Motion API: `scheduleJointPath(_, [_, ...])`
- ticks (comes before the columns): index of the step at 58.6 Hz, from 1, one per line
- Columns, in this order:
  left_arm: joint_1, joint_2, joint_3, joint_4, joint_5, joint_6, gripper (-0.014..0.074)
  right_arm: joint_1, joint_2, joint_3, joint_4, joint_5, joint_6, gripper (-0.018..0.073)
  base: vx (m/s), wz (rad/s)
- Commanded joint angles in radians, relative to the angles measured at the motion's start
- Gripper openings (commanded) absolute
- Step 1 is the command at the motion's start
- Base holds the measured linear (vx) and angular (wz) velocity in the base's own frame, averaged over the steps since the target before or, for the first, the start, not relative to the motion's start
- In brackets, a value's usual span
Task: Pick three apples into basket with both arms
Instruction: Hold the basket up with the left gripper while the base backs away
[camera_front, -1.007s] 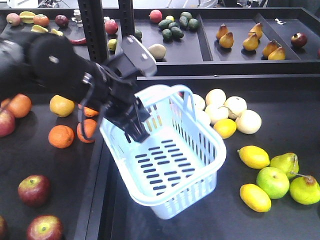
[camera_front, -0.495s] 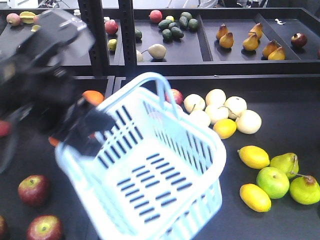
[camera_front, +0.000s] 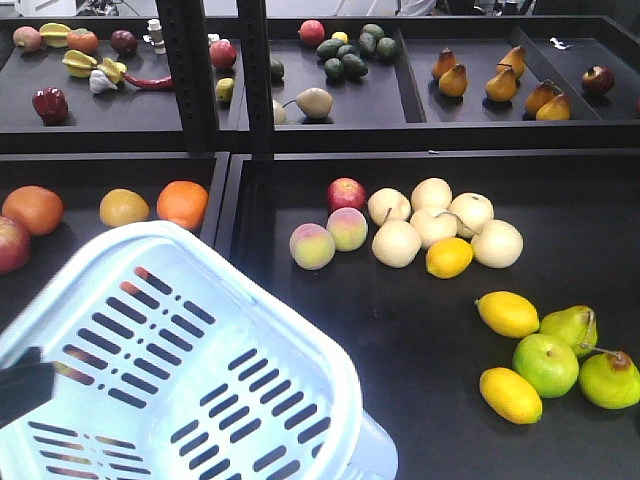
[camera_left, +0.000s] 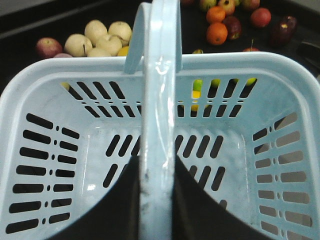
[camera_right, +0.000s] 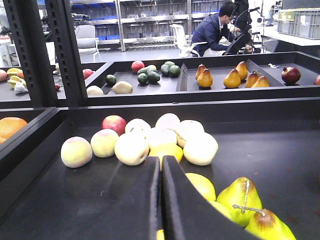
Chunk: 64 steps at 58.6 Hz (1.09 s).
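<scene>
While the pale blue-white slotted plastic shopping basket (camera_front: 250, 340) is being held up by one loop handle (camera_left: 159, 125), it is being seen much lower and further left than a second ago — its right part still over the right-hand black tray (camera_front: 420, 350) and the rest over the left-hand black tray (camera_front: 75, 245), close under the front camera. The handle is being clamped between the black fingers of the left gripper (camera_left: 158, 200); nothing is being carried inside. Two dark red apples that were lying uncovered at lower left are now being hidden by the basket, with only red patches being glimpsed through its slots, while one red, yellow-streaked apple (camera_front: 8, 245) is being left in view at the tray's left edge. The right gripper (camera_right: 161, 200) is being kept pressed shut on nothing above the right-hand tray, well apart from those apples. By judgement, the basket is being brought to the fruit for loading — all three picks are remaining undone.
</scene>
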Motion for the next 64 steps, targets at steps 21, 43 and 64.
scheduleJointPath(21, [-0.002,-0.121,-0.002,-0.02,-0.06,-0.014,-0.0008,-0.004,-0.011,0.011,-0.008,-0.071,-0.007,-0.0009,0.0,0.0])
scheduleJointPath(43, [-0.002,-0.121,-0.002,-0.02,-0.059,-0.014,-0.0006,-0.004,-0.011,0.011,-0.008,-0.071,-0.007,-0.0009,0.0,0.0])
scheduleJointPath(64, [-0.002,-0.121,-0.002,-0.02,-0.059,-0.014,-0.0006,-0.004,-0.011,0.011,-0.008,-0.071,-0.007,-0.0009,0.0,0.0])
